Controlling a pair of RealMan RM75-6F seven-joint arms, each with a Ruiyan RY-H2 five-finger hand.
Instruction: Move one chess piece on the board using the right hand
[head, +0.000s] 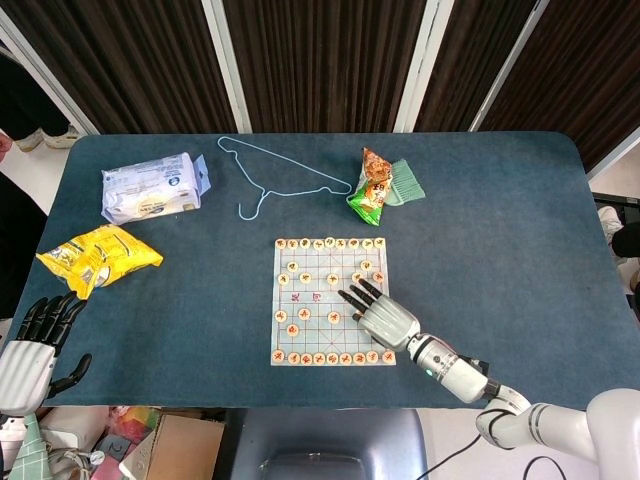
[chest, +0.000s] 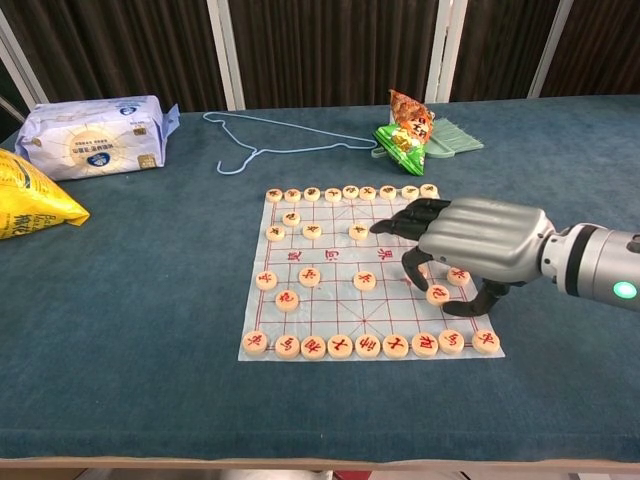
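Note:
A paper chessboard (head: 312, 297) (chest: 327, 271) lies mid-table with round wooden pieces on it. My right hand (head: 385, 322) (chest: 480, 238) hovers low over the board's right side, palm down, fingers stretched toward the board's middle. In the chest view a piece (chest: 437, 294) sits on the board under the palm, between a down-curled finger and the thumb; I see no firm pinch on it. The hand hides that piece in the head view. My left hand (head: 28, 350) stays off the table's near left corner, fingers apart, holding nothing.
A blue wire hanger (head: 280, 175) (chest: 270, 140) and a green snack bag (head: 372, 188) (chest: 405, 128) lie beyond the board. A tissue pack (head: 150, 187) (chest: 90, 135) and a yellow bag (head: 98, 257) (chest: 25, 200) are at the left.

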